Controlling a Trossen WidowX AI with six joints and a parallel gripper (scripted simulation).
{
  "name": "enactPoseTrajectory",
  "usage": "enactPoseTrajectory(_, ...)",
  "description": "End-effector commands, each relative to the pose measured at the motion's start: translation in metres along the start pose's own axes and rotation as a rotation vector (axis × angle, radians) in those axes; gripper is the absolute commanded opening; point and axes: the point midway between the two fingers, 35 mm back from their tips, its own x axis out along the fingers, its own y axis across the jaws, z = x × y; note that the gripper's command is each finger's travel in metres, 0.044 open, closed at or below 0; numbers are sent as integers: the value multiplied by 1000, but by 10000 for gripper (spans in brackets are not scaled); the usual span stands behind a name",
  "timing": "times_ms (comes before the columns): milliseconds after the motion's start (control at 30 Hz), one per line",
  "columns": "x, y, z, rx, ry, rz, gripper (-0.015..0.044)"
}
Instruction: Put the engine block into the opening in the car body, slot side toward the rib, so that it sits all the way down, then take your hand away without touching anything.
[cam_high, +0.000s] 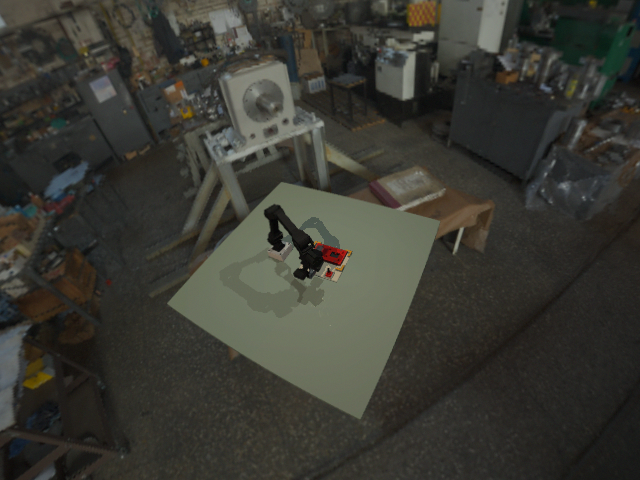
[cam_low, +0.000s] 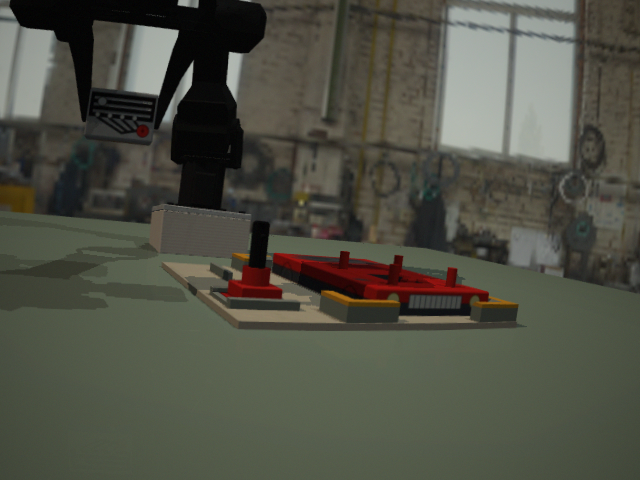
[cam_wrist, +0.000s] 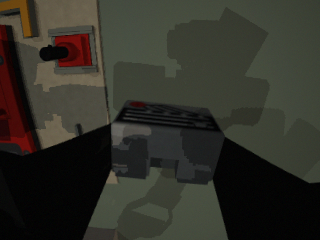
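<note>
The grey engine block has a face with black lines and a red dot. My gripper is shut on it, one finger on each side, and holds it in the air, slightly tilted in the exterior view. A slot shows in its lower side in the wrist view. The red car body lies flat on the pale board, with several red pegs standing up from it. Only its right part shows in the wrist view. The opening and its rib cannot be made out clearly.
A red block with an upright black handle stands in a grey frame on the pale board, beside the car body. Orange-topped grey corner blocks surround the car body. The arm's pale base stands behind.
</note>
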Motion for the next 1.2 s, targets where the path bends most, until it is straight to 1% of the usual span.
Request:
enactPoseTrajectory(0, -2, 0, -1, -3, -49, 2, 0)
enactPoseTrajectory(133, -1, 0, -4, -1, -148, 4, 0)
enactPoseTrajectory(667, 7, 0, -21, -2, -681, 3, 0)
enactPoseTrajectory(1167, 8, 0, -22, -3, -717, 2, 0)
